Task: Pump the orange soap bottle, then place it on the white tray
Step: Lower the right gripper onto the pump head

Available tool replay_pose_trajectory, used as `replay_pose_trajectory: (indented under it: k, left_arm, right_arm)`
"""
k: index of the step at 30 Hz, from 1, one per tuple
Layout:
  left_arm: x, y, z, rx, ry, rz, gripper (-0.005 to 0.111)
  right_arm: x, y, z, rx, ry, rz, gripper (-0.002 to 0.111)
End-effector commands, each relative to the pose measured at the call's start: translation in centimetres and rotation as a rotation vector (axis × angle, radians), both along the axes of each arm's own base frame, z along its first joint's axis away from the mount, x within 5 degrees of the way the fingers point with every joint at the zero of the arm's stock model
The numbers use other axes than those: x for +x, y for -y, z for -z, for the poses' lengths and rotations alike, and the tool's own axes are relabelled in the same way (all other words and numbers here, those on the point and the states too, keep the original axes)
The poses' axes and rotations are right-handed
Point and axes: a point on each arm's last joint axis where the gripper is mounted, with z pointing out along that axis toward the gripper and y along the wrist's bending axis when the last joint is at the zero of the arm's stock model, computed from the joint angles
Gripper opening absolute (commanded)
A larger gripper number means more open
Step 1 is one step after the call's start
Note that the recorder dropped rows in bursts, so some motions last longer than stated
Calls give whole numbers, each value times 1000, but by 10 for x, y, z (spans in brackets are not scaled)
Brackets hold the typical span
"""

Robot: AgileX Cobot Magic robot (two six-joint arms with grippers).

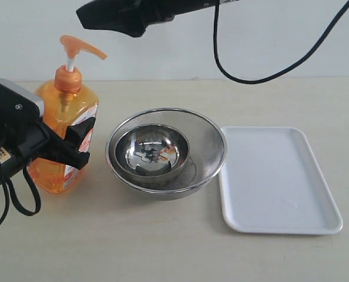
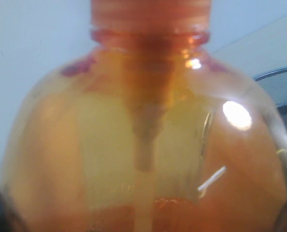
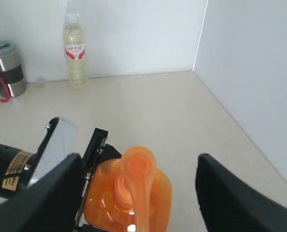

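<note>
The orange soap bottle [image 1: 56, 114] is held up off the table at the left, leaning a little to the right, its orange pump head [image 1: 80, 47] raised on the white stem. My left gripper [image 1: 83, 143] comes in from the left and is shut on the bottle's body, one black finger on each side. In the left wrist view the bottle [image 2: 148, 121] fills the picture. My right gripper [image 1: 104, 20] hangs open above the pump. In the right wrist view its two black fingers [image 3: 51, 193] stand wide apart on either side of the pump head [image 3: 138, 166], apart from it. The white tray [image 1: 280, 176] lies flat at the right.
A steel mesh bowl [image 1: 207, 132] with a smaller steel bowl [image 1: 151, 147] inside it sits between the bottle and the tray. In the right wrist view a clear drink bottle [image 3: 75, 48] and a steel flask [image 3: 6, 67] stand by the far wall.
</note>
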Motion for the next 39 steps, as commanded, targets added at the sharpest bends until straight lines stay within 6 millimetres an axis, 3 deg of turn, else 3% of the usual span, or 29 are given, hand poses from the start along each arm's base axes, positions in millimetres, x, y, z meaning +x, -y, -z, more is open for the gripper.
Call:
replay_pose_trajectory:
  k: [1, 5, 23, 33, 39]
  left_arm:
    - [3, 3, -10, 17, 92, 17, 5]
    - [3, 3, -10, 33, 92, 19, 5]
    - [1, 7, -6, 151, 95, 87, 5]
    - [0, 7, -5, 199, 103, 100, 5]
    - [1, 6, -5, 198, 102, 96, 5]
  right_arm:
    - [-3, 2, -9, 31, -51, 23, 37]
    - [-3, 2, -9, 38, -86, 31, 0]
    - [-10, -13, -8, 40, -96, 47, 1]
    - [2, -20, 17, 30, -245, 82, 1]
    - [-1, -17, 15, 32, -269, 44, 1]
